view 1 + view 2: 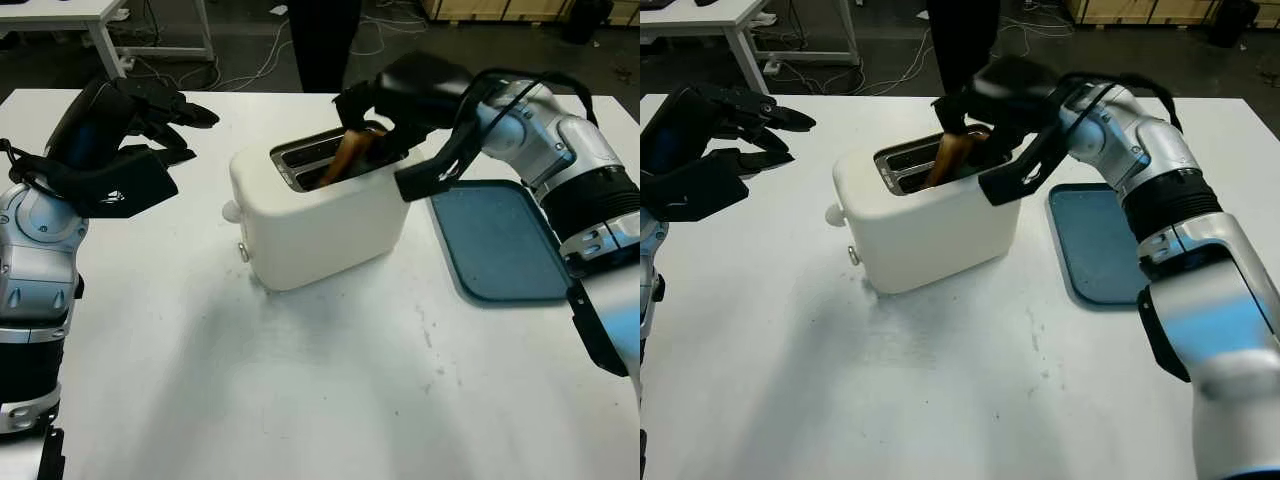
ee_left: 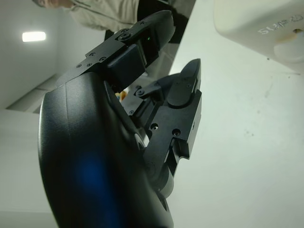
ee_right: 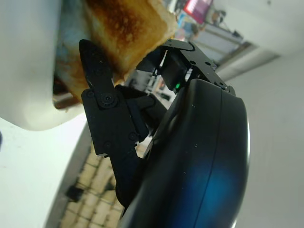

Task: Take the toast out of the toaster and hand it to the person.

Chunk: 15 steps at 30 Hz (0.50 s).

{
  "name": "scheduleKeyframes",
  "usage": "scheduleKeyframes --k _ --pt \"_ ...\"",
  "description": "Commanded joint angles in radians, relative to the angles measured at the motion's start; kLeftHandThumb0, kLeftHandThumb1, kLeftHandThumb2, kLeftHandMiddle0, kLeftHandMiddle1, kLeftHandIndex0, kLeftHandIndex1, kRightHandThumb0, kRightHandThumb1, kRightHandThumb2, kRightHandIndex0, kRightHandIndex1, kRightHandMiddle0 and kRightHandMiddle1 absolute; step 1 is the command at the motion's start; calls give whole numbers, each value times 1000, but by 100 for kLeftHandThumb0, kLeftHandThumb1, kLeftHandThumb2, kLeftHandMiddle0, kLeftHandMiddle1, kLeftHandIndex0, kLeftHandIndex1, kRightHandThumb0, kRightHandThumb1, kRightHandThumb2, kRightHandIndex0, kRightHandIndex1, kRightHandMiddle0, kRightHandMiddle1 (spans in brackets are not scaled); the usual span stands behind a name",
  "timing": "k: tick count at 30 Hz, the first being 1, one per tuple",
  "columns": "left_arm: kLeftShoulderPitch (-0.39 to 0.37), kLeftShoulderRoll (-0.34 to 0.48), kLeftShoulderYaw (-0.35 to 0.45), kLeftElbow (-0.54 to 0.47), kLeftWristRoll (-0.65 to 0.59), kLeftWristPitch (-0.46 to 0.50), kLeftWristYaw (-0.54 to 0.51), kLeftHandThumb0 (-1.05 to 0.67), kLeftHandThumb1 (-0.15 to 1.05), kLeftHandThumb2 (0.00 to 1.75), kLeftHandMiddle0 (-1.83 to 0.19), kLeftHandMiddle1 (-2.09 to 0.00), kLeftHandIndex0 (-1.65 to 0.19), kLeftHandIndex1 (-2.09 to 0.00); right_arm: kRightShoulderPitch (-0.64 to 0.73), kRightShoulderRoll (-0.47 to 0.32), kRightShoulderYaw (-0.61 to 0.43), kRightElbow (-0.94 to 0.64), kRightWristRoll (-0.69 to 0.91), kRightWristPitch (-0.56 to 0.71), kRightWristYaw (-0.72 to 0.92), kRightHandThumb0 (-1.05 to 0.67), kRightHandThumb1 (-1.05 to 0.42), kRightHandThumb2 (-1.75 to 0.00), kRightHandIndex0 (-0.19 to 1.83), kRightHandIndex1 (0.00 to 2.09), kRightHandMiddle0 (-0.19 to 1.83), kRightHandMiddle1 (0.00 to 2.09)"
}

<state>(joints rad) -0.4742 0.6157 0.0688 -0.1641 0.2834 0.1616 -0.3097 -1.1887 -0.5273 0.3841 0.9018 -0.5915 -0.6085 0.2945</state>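
Head views: my right hand [image 1: 375,125] over white toaster [image 1: 310,215] on bench [image 1: 300,380], fingers closing on toast [image 1: 348,155] leaning in slot. Not lifted; handover to person [image 1: 322,40] pending. My left hand [image 1: 165,120] open, idle.

Right wrist: finger [image 3: 97,71] touching toast.
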Motion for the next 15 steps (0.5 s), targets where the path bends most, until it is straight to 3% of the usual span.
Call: scheduleKeyframes --k 1,15 --pt "3 0 -2 -10 9 16 2 -2 84 0 -90 -65 -106 -1 -41 11 -27 35 39 5 8 -10 -82 -2 93 175 71 175" --pt "5 -1 -1 -1 1 5 4 0 84 0 -90 -65 -106 -1 -66 22 -86 157 97 -81 -82 -21 -90 -5 88 175 60 175"
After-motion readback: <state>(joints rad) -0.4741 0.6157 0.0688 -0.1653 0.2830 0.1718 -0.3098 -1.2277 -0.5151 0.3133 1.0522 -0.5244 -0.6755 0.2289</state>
